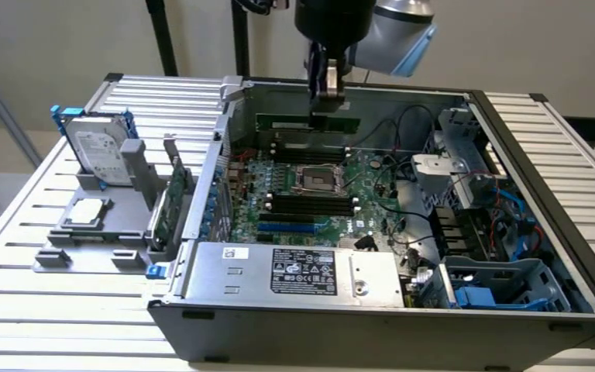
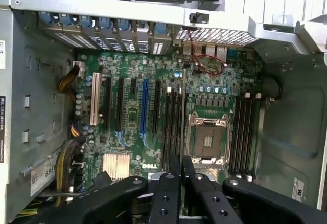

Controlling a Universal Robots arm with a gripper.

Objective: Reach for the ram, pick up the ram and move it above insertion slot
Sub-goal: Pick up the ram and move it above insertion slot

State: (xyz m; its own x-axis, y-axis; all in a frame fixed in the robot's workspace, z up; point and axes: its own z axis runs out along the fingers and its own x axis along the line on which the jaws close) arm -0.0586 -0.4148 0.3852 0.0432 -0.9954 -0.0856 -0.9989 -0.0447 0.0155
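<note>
My gripper (image 1: 328,101) hangs over the open case (image 1: 276,329), jaws narrowed onto the ram (image 1: 303,122), which I grip by its upper edge. In the exterior view the ram shows as a long green strip lying level below my fingers, above the motherboard (image 1: 370,198) and beyond the CPU socket (image 1: 316,180), toward the case's rear wall. It is clear of the board, touching nothing but me.

From the wrist view the ram (image 2: 183,111) is seen edge-on, a thin dark line running out from my gripper (image 2: 181,165), just beside the CPU socket (image 2: 207,137) and alongside the black memory slots (image 2: 172,121) next to it. Whether it sits exactly over one slot I cannot tell.

Well away from the socket, outside the case at the exterior view's left, a grey holder (image 1: 91,232) carries a hard drive (image 1: 101,147) with blue rails and a wider green card (image 1: 179,186), both standing upright.
</note>
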